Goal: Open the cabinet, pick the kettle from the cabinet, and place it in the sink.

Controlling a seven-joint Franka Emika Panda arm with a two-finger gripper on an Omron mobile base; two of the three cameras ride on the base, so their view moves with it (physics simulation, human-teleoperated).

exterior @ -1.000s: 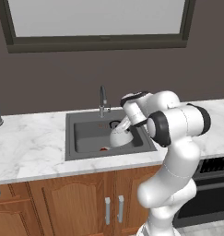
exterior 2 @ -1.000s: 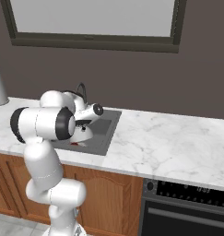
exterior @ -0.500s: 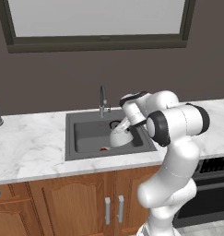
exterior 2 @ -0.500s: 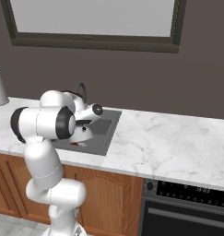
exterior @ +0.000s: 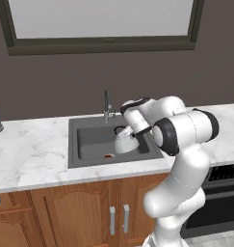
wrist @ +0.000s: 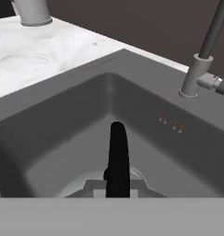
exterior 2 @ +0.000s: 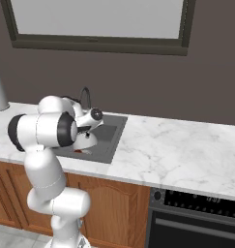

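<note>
I am watching through two base cameras sitting behind the arm, both looking forward and down over the marble countertop [exterior: 36, 154] toward the dark wall and the window [exterior: 101, 21]. The left one is viewing the sink [exterior: 89, 140] from the left, with the arm rising at lower right; the right one is viewing the same sink [exterior 2: 109, 138] from the right, with the arm at lower left and the oven [exterior 2: 194, 218] beside it. The hand camera is sitting close, peering down into the basin [wrist: 62, 129] toward the faucet [wrist: 203, 60], across the kettle's black handle [wrist: 118, 156].
</note>
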